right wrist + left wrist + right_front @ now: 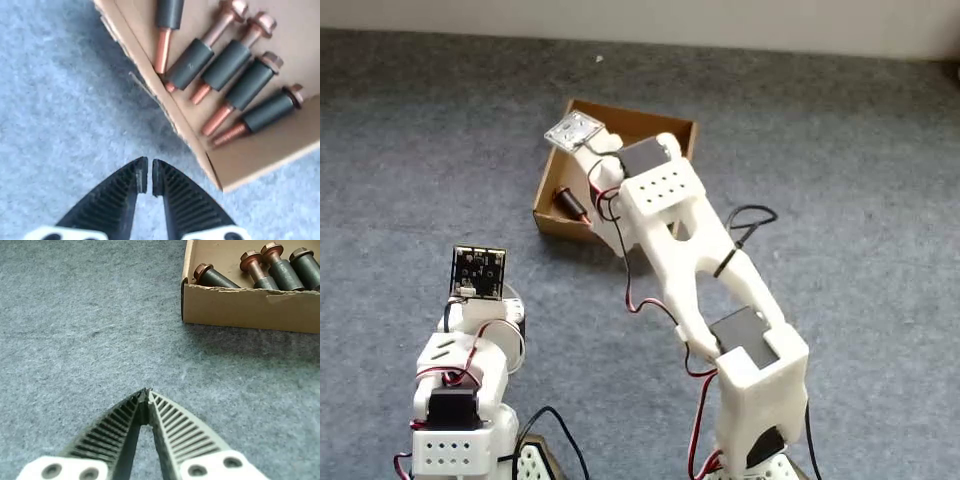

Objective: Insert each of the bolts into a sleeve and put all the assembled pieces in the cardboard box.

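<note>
The cardboard box [620, 113] sits on the grey carpet and holds several copper bolts in dark sleeves; one assembled piece [570, 203] shows by its near wall. My right arm stretches over the box. In the right wrist view, my right gripper [148, 170] is shut and empty, hovering above the carpet just outside the box wall [155, 70], beside several assembled pieces [226, 65] lying side by side. My left gripper [146, 392] is shut and empty over bare carpet, well short of the box [240, 307], where assembled pieces [220, 279] lie.
Grey carpet [840, 160] surrounds the box on all sides. My left arm [470, 370] is folded back at the near left. Red and black cables [650, 300] trail along the right arm.
</note>
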